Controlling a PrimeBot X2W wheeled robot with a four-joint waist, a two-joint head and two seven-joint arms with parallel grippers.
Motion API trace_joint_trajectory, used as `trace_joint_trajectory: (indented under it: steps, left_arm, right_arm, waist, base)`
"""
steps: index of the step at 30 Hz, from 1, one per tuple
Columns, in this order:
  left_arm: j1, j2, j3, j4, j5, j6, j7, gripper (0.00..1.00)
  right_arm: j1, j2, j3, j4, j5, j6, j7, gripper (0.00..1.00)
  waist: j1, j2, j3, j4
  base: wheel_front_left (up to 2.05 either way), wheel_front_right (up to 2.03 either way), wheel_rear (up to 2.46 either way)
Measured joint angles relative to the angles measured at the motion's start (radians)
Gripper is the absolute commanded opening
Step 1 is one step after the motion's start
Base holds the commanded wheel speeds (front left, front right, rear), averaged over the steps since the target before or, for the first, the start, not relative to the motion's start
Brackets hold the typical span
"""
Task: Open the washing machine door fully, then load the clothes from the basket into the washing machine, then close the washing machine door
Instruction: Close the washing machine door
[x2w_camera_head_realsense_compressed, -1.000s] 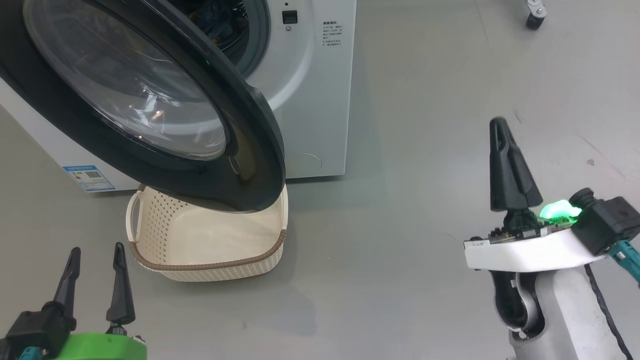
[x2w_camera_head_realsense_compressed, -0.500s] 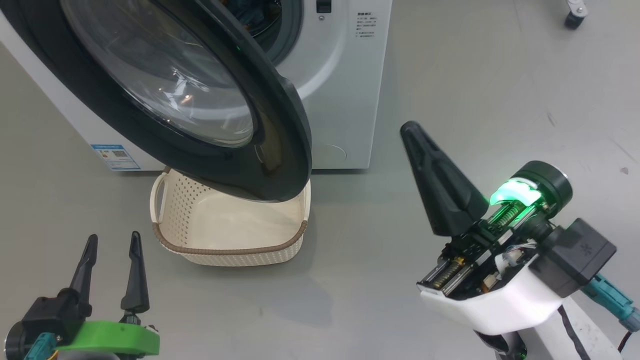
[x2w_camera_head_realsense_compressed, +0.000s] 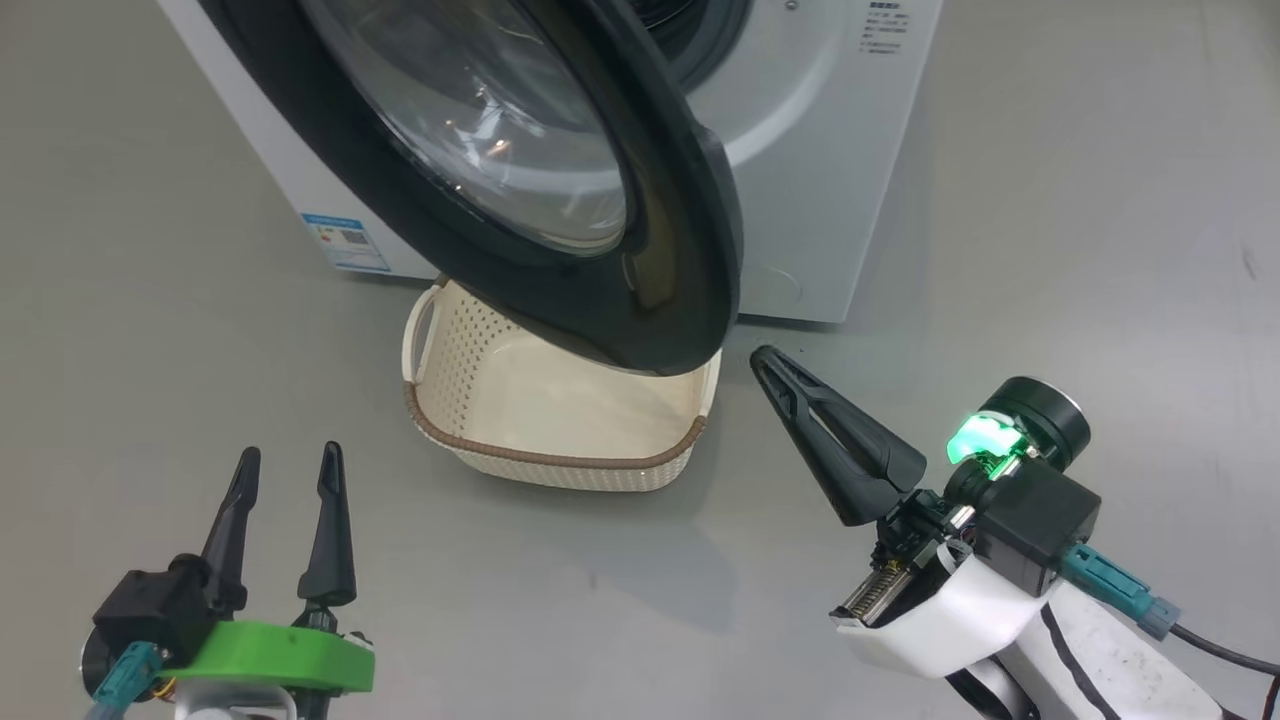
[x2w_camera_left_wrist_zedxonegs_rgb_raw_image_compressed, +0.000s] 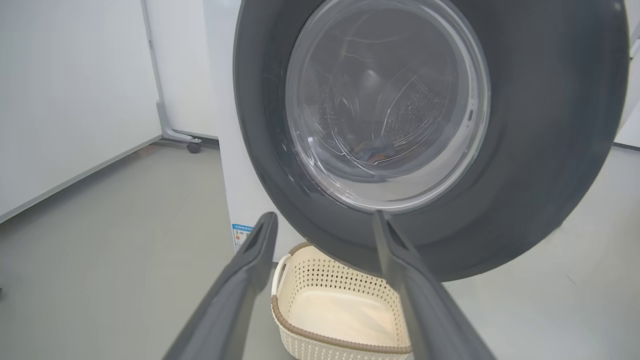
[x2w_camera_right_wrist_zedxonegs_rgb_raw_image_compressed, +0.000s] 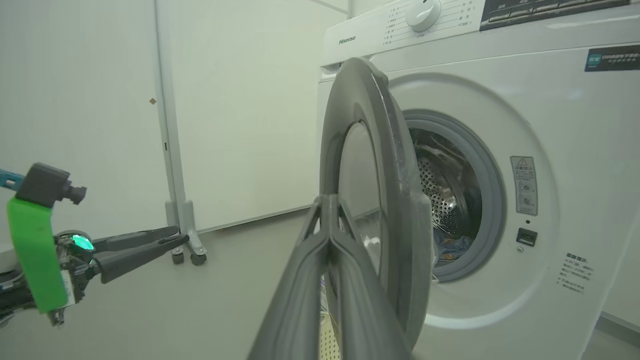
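Standing on the grey floor (x2w_camera_head_realsense_compressed: 1080, 300): one washing machine (x2w_camera_head_realsense_compressed: 830, 200), carrying one round door (x2w_camera_head_realsense_compressed: 700, 210), one blue label (x2w_camera_head_realsense_compressed: 345, 240) at its lower corner and one control dial (x2w_camera_right_wrist_zedxonegs_rgb_raw_image_compressed: 422, 12) at its top edge. Sitting on the floor at its front edge: one basket (x2w_camera_head_realsense_compressed: 560, 462), showing one side handle (x2w_camera_head_realsense_compressed: 420, 330). Lying in the one drum (x2w_camera_right_wrist_zedxonegs_rgb_raw_image_compressed: 442, 190): one bundle of clothes (x2w_camera_right_wrist_zedxonegs_rgb_raw_image_compressed: 452, 247). Reaching in: two grippers, the left gripper (x2w_camera_head_realsense_compressed: 289, 455) and the right gripper (x2w_camera_head_realsense_compressed: 765, 358), showing two dark fingers (x2w_camera_head_realsense_compressed: 325, 530) apiece, four in all.

a white post (x2w_camera_right_wrist_zedxonegs_rgb_raw_image_compressed: 165, 125) on casters stands on grey floor (x2w_camera_head_realsense_compressed: 1050, 200) beside white panels (x2w_camera_left_wrist_zedxonegs_rgb_raw_image_compressed: 75, 90).
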Motion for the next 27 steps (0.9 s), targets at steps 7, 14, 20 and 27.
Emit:
trace_joint_trajectory:
  steps: [7, 14, 20, 27]
  left_arm:
    - [-0.016, 0.000, -0.060, -0.014, -0.042, 0.000, 0.000, 1.00]
    - [-0.037, -0.001, -0.091, -0.035, -0.089, -0.001, 0.000, 1.00]
    - [-0.058, -0.002, -0.107, -0.044, -0.127, -0.001, 0.000, 1.00]
    - [-0.088, -0.007, -0.122, -0.050, -0.133, -0.001, 0.000, 1.00]
  right_arm:
    - [-0.023, -0.018, 0.013, 0.082, 0.023, 0.000, 0.000, 0.00]
    - [-0.100, -0.032, -0.003, 0.151, 0.038, 0.000, 0.017, 0.00]
    - [-0.182, -0.035, -0.041, 0.222, 0.043, 0.000, 0.035, 0.00]
    - [-0.260, -0.017, -0.098, 0.296, 0.051, -0.001, 0.038, 0.00]
  waist:
    - [0.0000, 0.0000, 0.042, 0.084]
    - [0.0000, 0.0000, 0.100, 0.162]
    - [0.0000, 0.0000, 0.160, 0.211]
    - [0.0000, 0.0000, 0.222, 0.254]
  base:
    - [0.00, 0.00, 0.00]
    - [0.00, 0.00, 0.00]
    - [0.00, 0.00, 0.00]
    - [0.00, 0.00, 0.00]
